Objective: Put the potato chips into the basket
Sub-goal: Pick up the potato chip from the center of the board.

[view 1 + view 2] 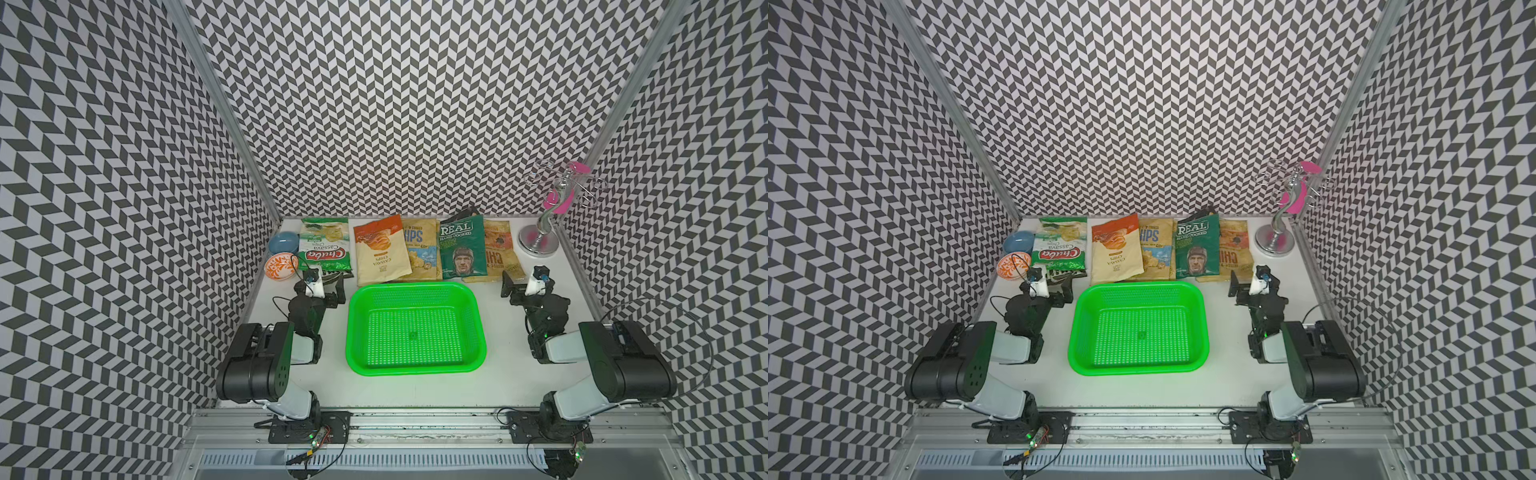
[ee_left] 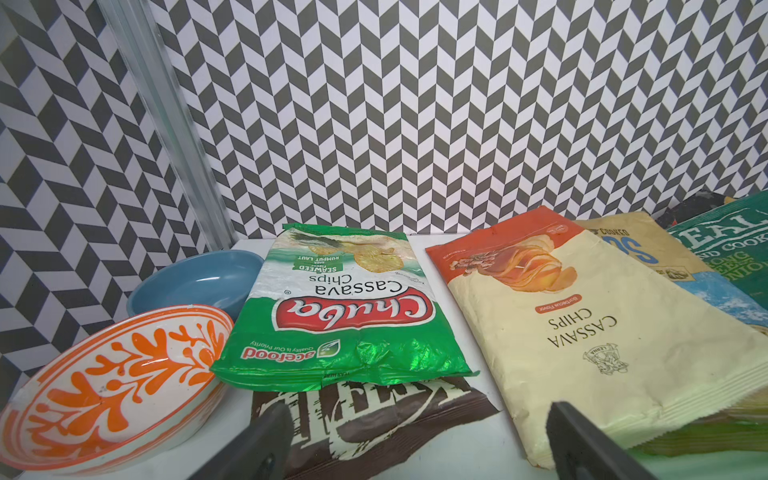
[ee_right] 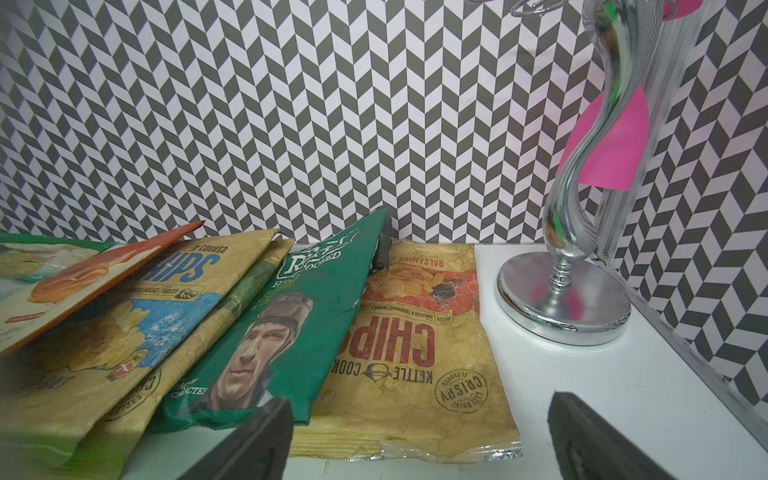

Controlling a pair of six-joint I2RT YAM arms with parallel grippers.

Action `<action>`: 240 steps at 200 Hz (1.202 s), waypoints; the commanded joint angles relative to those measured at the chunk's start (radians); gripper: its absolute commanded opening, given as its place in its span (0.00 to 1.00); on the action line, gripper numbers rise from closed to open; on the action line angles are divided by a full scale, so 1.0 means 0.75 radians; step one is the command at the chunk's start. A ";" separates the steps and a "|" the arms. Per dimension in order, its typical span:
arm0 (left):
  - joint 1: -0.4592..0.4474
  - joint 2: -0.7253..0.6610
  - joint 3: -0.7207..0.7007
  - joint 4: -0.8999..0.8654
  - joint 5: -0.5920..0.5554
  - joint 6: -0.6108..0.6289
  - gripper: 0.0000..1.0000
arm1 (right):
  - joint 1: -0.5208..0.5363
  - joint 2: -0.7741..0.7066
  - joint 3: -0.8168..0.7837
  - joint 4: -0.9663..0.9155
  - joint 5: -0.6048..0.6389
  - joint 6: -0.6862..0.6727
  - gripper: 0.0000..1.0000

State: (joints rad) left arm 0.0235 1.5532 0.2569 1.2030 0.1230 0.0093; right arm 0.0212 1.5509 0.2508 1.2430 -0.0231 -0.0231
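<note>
The left claw [image 2: 417, 411] and the right claw [image 3: 422, 403] are held wide open, with nothing gripped. The basket [image 1: 415, 370] is set at the middle of the worktop [image 1: 415, 390], between both arms. The potato chips [image 1: 380, 253] are laid overlapping in a row just behind it, along the back wall.

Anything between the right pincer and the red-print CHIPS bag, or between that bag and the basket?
Nothing visible between the open right pincer and the red-print CHIPS bag. The REAL bag overlaps one edge of it, so lifting may drag it. Path to the basket looks open.
</note>
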 commanded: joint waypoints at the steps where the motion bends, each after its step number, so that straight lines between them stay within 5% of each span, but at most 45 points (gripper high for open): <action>1: -0.005 -0.008 0.017 0.010 -0.001 0.012 0.99 | 0.009 0.011 0.000 0.079 0.017 -0.006 1.00; 240: -0.006 -0.008 0.017 0.010 -0.002 0.014 0.99 | 0.013 0.012 0.003 0.073 0.035 0.004 0.99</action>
State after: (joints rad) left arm 0.0235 1.5532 0.2569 1.2030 0.1230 0.0093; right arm 0.0238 1.5509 0.2508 1.2430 -0.0113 -0.0242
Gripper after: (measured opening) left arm 0.993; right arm 0.995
